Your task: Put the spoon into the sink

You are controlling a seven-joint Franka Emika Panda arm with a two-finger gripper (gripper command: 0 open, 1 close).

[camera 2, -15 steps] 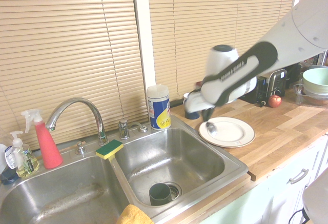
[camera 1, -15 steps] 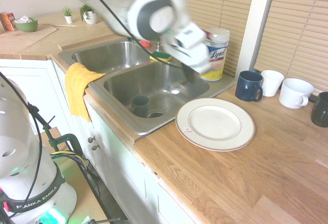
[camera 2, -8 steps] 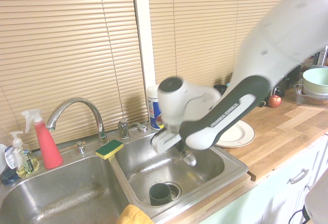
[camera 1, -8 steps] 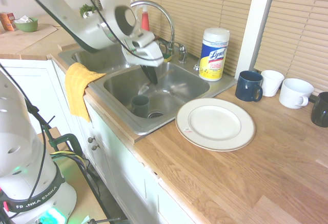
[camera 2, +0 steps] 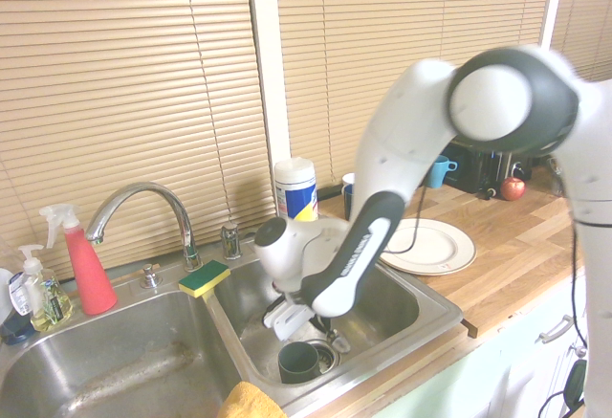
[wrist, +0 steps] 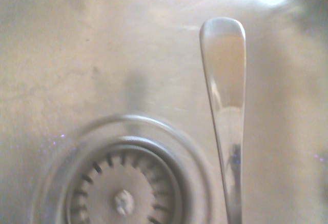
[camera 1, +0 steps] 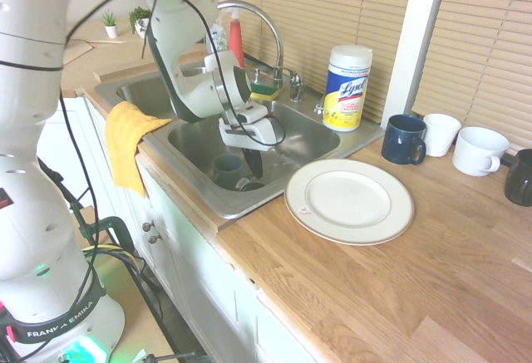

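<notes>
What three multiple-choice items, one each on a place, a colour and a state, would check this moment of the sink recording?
1. Where is the gripper?
A. Above the plate
B. Low inside a basin of the sink, beside the cup
C. Over the mugs on the counter

2. What colour is the cloth draped over the sink's front edge?
A. Blue
B. White
C. Yellow

3. How does the dark cup in the basin stand?
A. Upright, mouth up
B. On its side
C. Upside down

Answers:
1. B: both exterior views show the arm bent down into the basin, next to the cup.
2. C: the first exterior view shows it plainly yellow.
3. A: its open mouth faces up in both exterior views.
</notes>
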